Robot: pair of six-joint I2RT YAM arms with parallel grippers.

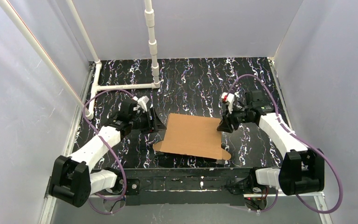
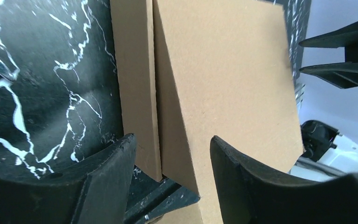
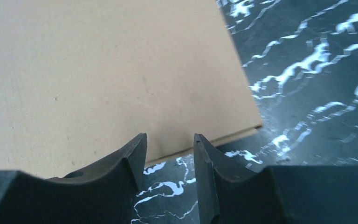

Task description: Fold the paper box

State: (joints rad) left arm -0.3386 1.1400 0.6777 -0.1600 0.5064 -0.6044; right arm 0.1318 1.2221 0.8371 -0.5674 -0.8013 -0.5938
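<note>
While the paper box point(image 1: 193, 136) lies in the middle of the counter point(image 1: 200, 77), between the two arms, one hand stands at each of its short sides. The box shows as one broad brown panel laid down over the rest of the sheet. A small tab point(image 1: 224, 154) projects at the near right corner and a flap point(image 1: 159, 146) at the near left corner. Judging by the shadow beneath it, the near edge sits slightly off the counter.

The left hand point(image 2: 171, 140) is at the left edge of the box. Its fingers are apart; the cardboard edge shows in the gap between them, and neither finger visibly bears on it. The left wrist view also shows a narrow strip point(image 2: 134, 84) beside the broad panel, separated from it by a dark seam.

The right hand point(image 3: 169, 136) is at the far right corner. Its fingers are apart with nothing between them, and the cardboard edge lies just beyond the fingertips.

This paired placement suits steadying or pressing both sides at once, so that the panel does not skew. Neither hand holds the box. The projecting tab and flap suggest that the closure is incomplete and that tucking is still to be done. The unheld panel may spring back up.
</note>
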